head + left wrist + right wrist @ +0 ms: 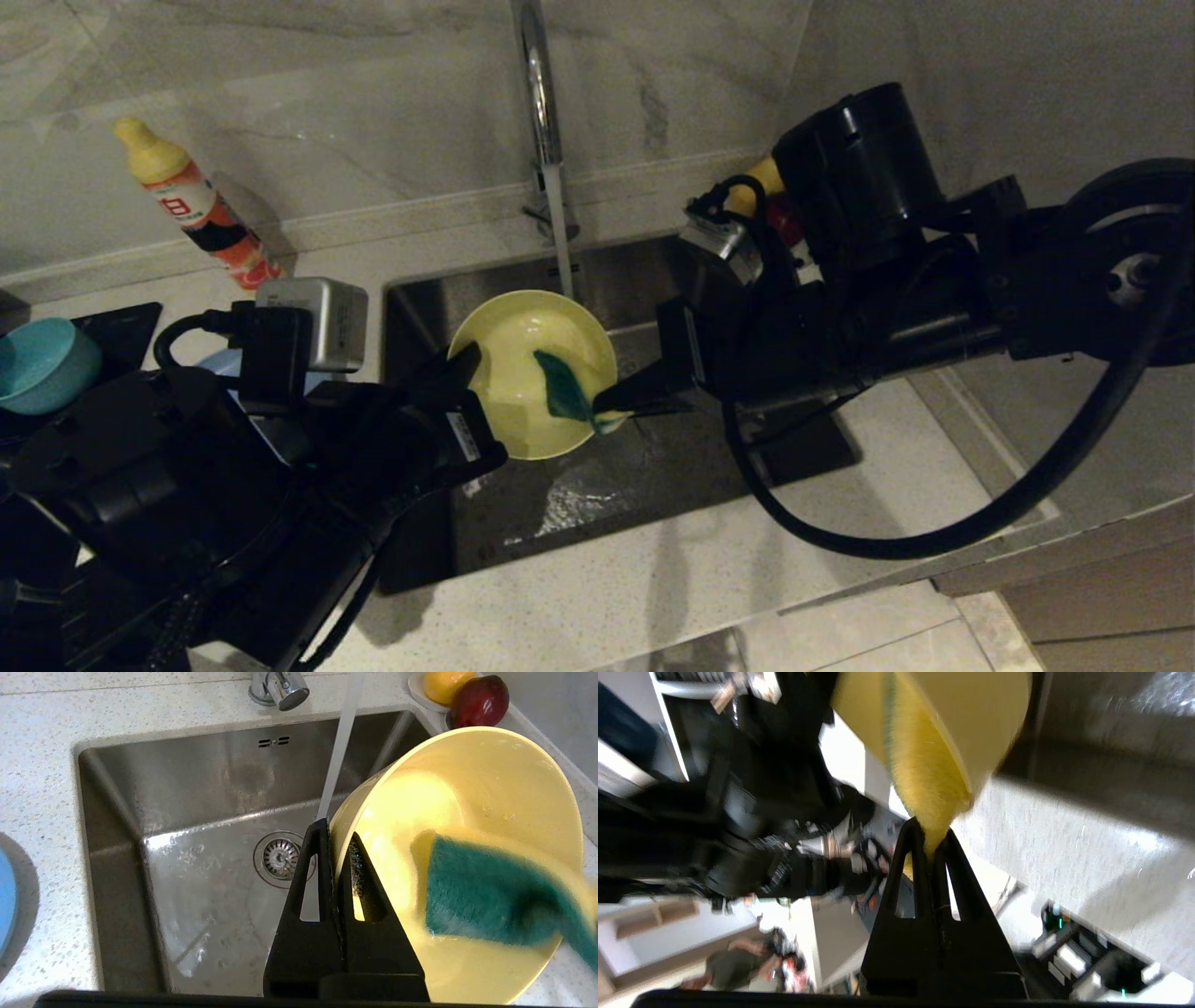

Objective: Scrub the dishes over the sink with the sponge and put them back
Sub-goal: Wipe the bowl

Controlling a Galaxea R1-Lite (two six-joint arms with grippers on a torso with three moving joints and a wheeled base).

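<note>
We are working over the square brushed stainless-steel sink [653, 467], which is lying below both our grippers, with water running from the tall chrome tap [541, 103] just behind them. Our left gripper [335, 833] is pinching the rim of the pale yellow round plastic bowl [527, 369], jaws fully closed on it, tilting it on edge above the basin. Our right gripper [607, 403] is clamping the soft yellow sponge with a dark green face [565, 390], fingers squeezed tight, and is pressing it against the bowl's inside, across from the left fingers. We judge that scrubbing of this first bowl is under way. The smaller teal-blue bowl [42, 364] is waiting on the counter well off to the left gripper's outer side, and an edge of the flat light-blue plate [4, 914] is showing nearby; both look untouched, so scrubbing them and returning all three is still ahead.
</note>
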